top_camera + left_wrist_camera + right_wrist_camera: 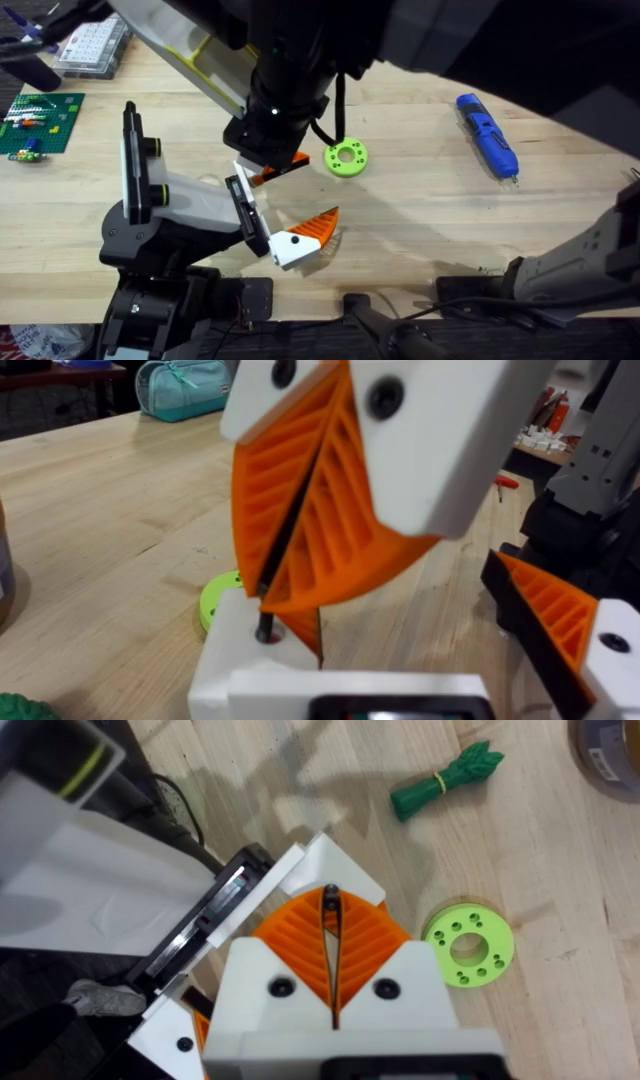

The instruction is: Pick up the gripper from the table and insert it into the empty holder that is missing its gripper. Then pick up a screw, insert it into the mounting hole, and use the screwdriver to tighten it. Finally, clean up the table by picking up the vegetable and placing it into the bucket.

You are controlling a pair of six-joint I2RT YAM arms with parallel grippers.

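**One screw at the hole, and several ways to lose it**

At the left of the overhead view is the holder (190, 200), my own left gripper on its arm, with one orange finger already mounted at its lower tip. My left gripper (340, 700) is open.

In the middle, the spare orange finger piece (268, 175) sits against the holder's front plate, apparently in the empty place. My right gripper (331, 920) hangs directly over it, clamped shut on the screw (329, 898). The left wrist camera shows the screw's lower end at the hole in the piece's white block.

To the right lie the green ring (346, 157), just beside the piece, and the blue screwdriver (487, 134), well apart in the upper right of the frame. The vegetable (445, 782) rests on the table near what looks like the bucket's rim (600, 760), at the upper right of my right wrist's view.

The risks, as I judge them:

- **Tilted screw:** it looks slightly off vertical, so it may jam at the hole's mouth or topple when I let go.
- **Shifted piece:** pushing down could nudge the unfastened piece out of its seat.
- **Lost screw:** if I release before the screw stands by itself, it may roll away, and the ring's holes could catch it.
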